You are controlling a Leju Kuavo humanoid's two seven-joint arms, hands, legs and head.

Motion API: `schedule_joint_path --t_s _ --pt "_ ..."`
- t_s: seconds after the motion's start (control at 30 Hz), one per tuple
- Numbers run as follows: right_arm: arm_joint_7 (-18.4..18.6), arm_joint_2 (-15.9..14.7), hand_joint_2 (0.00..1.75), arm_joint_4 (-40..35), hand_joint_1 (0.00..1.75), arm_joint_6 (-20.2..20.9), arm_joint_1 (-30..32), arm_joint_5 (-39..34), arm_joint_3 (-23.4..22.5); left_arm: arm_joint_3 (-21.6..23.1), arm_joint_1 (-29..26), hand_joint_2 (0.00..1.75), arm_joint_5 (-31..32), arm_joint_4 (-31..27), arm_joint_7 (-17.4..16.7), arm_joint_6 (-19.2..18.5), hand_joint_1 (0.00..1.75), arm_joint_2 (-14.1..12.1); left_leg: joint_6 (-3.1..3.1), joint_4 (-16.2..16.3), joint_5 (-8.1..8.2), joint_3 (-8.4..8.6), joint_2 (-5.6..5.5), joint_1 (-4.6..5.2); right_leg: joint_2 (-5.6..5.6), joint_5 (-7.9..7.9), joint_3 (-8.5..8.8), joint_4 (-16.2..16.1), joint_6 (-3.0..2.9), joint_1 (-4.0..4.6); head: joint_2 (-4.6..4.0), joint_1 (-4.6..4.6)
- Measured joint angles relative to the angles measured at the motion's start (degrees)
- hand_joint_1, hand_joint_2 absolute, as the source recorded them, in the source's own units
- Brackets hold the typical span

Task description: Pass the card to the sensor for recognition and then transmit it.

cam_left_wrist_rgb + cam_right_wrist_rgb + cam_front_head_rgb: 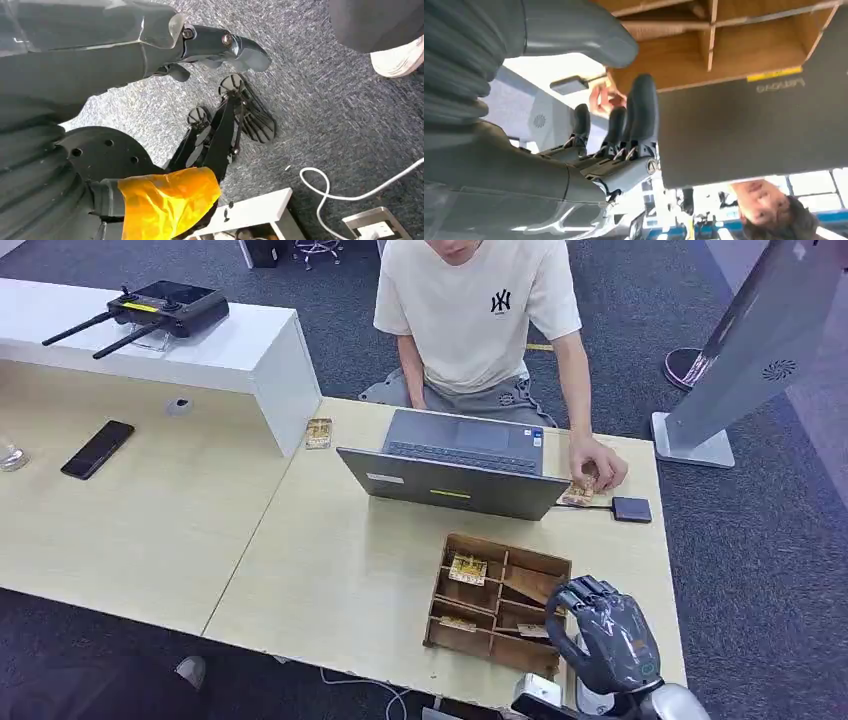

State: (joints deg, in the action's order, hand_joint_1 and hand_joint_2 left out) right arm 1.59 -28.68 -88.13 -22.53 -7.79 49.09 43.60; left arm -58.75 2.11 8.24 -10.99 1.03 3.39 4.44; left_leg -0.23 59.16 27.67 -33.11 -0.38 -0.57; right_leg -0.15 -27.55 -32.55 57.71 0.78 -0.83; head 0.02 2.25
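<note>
Cards lie in the wooden organizer tray [556, 565], the plainest card [467, 568] in a compartment near your right hand. Your left hand [227, 47] hangs over the floor, fingers open, holding nothing. Your right hand [603, 632], at the tray's right edge, is empty, fingers apart; lower it squarely. The sensor [631, 508] sits beyond the tray.

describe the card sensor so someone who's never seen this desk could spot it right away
Start at the open grey laptop in the middle of the light wooden table. Just past its right corner, near the person's hand, lies the sensor: a small, flat, dark rectangular pad with a thin cable toward the laptop. The patterned card beside it is tan, not dark.
</note>
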Motion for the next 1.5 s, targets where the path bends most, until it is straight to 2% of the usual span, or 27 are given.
schedule_joint_path --t_s 0.07,0.13,0.3,0.4,0.53,0.63,0.83,1.03,1.07,1.3,1.37,1.5 --pt "-0.48 0.00 1.75 0.02 0.98 0.85 0.12 -1.16 0.22 0.00 0.01 1.75 0.02 0.00 0.00 -0.15 0.00 0.00 0.00 0.00 0.00 0.00 0.00 0.00 -0.01 0.00 0.00 0.00 0.00 0.00 0.00 0.00" --pt "-1.05 0.00 1.75 0.02 0.87 1.53 0.21 -2.08 0.44 0.00 -0.01 1.75 0.15 0.00 0.02 -0.28 0.00 0.00 0.00 0.00 0.00 0.00 0.00 0.00 -0.01 0.00 0.00 0.00 0.00 0.00 0.00 0.00" --pt "-1.18 0.00 1.75 0.02 0.82 2.40 0.28 -3.14 1.13 0.00 -0.01 1.75 0.20 0.00 0.04 -0.39 0.00 0.00 0.00 0.00 0.00 0.00 0.00 0.00 -0.01 0.00 0.00 0.00 0.00 0.00 0.00 0.00" --pt "-1.18 0.00 1.75 0.02 0.87 2.53 0.30 -3.25 1.44 0.00 -0.01 1.75 0.20 0.00 0.04 -0.42 0.00 -0.02 0.00 0.00 0.00 0.00 0.00 0.00 -0.01 0.00 0.00 0.00 0.00 0.00 0.00 0.02" --pt "-1.18 0.00 1.75 0.02 0.86 2.53 0.30 -3.25 1.75 -0.02 -0.01 1.75 0.20 0.00 0.11 -0.44 0.00 -0.02 0.00 0.00 0.00 0.00 0.00 0.00 -0.01 0.00 0.00 0.00 0.00 0.00 0.00 0.00" --pt "-1.18 0.00 1.75 0.02 0.99 2.53 0.30 -3.28 1.97 -0.02 0.00 1.75 0.20 0.00 0.11 -0.44 0.00 -0.02 0.00 0.00 0.00 0.00 0.00 0.00 -0.01 0.00 0.00 0.00 0.00 0.00 0.00 0.00" --pt "-1.18 0.00 1.75 0.02 0.99 2.58 0.30 -3.65 2.27 -0.02 0.00 1.75 0.18 0.00 0.11 -0.46 0.00 -0.02 0.00 0.00 0.00 0.00 0.00 0.00 -0.01 0.00 0.00 0.00 0.00 0.00 0.00 0.00" --pt "-1.16 0.00 1.75 0.02 0.94 2.79 0.30 -3.91 2.36 -0.07 -0.01 1.75 0.15 0.00 0.11 -0.57 0.00 -0.02 0.00 0.00 0.00 0.00 0.00 0.00 -0.01 0.00 0.00 0.00 0.00 0.00 0.00 0.02" --pt "-1.14 0.00 1.75 0.02 0.89 2.84 0.30 -3.95 2.38 -0.07 0.00 1.75 0.13 0.00 0.09 -0.59 0.00 -0.02 0.00 0.00 0.00 0.00 0.00 0.00 -0.01 0.00 0.00 0.00 0.00 0.00 0.00 0.00" --pt "-1.01 -0.15 1.75 0.02 0.89 3.76 0.31 -4.70 2.84 -0.17 -0.01 1.75 0.15 0.00 0.09 -0.81 0.00 -0.02 0.00 0.00 0.00 0.00 0.00 0.00 -0.01 0.00 0.00 0.00 0.00 0.00 0.00 0.02" --pt "-1.00 -0.28 1.75 0.02 0.80 3.78 0.31 -4.78 3.10 -0.20 -0.01 1.75 0.18 0.00 0.09 -0.81 0.00 -0.02 0.00 0.00 0.00 0.00 0.00 0.00 -0.01 0.00 0.00 0.00 0.00 0.00 0.00 0.00" --pt "-1.00 -0.42 1.75 0.02 0.82 3.91 0.30 -4.94 3.45 -0.22 -0.01 1.75 0.18 0.00 0.09 -0.81 0.00 -0.02 0.00 0.00 0.00 0.00 0.00 0.00 -0.01 0.00 0.00 0.00 0.00 0.00 0.00 0.00"
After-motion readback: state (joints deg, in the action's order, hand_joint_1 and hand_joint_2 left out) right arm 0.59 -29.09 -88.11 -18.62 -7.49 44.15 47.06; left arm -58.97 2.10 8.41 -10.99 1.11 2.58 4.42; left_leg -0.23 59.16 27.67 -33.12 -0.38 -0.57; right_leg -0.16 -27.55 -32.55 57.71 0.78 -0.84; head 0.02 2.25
